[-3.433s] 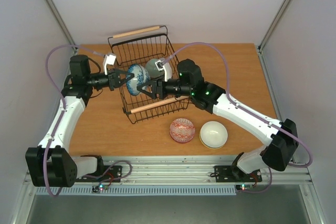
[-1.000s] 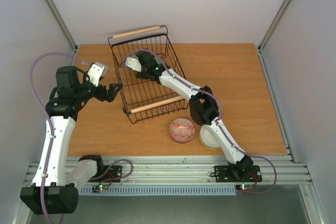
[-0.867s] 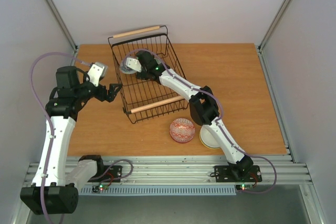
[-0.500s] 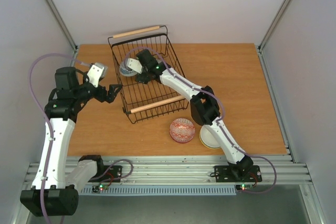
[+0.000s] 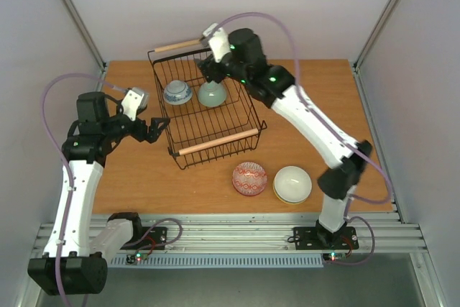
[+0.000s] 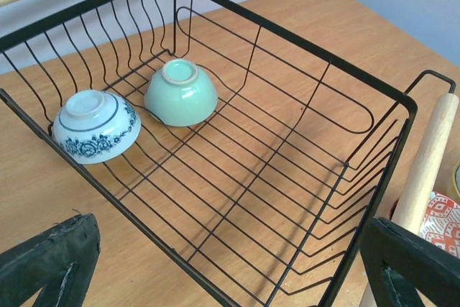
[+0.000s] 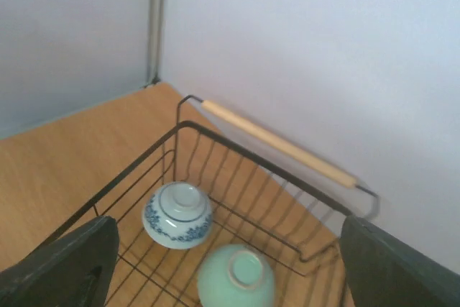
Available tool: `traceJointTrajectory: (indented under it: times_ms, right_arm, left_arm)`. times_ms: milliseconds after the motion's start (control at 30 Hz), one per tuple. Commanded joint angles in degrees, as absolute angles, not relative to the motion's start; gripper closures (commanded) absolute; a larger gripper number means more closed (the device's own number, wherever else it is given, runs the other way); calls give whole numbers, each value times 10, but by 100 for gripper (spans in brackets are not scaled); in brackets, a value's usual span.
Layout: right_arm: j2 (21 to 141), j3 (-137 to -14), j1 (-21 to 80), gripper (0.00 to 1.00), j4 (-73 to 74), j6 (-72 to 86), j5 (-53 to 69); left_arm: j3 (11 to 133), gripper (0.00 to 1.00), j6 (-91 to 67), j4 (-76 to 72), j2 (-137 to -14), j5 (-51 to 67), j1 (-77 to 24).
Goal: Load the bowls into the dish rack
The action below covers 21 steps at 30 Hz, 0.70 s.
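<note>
Two bowls sit mouth-down in the dish rack (image 5: 215, 154), a blue-and-white bowl (image 5: 177, 93) and a mint green bowl (image 5: 213, 94) side by side. They lie ahead of and below the right claw (image 5: 207, 71), which is held high, short of the rack's far end, with its fingers (image 7: 65, 264) spread wide and nothing between them. The left claw (image 5: 161, 129), likewise spread and empty, is just outside the rack's left wall, with both racked bowls ahead of it. On the table (image 5: 323, 106), well away from both claws and past the rack's near wooden handle (image 5: 218, 141), a red-patterned bowl (image 5: 249, 178) and a cream bowl (image 5: 292, 184) rest next to each other.
</note>
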State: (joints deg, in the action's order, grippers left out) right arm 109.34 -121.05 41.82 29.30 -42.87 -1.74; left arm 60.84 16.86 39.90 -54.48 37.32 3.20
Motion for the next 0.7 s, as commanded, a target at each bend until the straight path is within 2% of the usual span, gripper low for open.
traceJointTrajectory:
  times_ms: [0,167,267,367,500,667]
  right_arm:
    - [984,-1110,417,21,343,-294,-116]
    - [835,-961,419,39,448,-168,-208]
    - [748,-846,424,47,488,-111,-214]
    - [689,-772,426,52,508,-79,-170]
    - [673,-707,430,59,514,-65,-105]
    - [727,-654,430,71,504,-73,-75]
  left_arm:
    - [622,0,170,407,-570,382,35]
    - [638,1,161,412,-608,401,35]
    - [635,1,161,409,-618,413,35]
    - [634,1,159,411,-626,419,34]
    - [635,1,158,413,-633,425,34]
    - [635,1,162,422,-630,421,34]
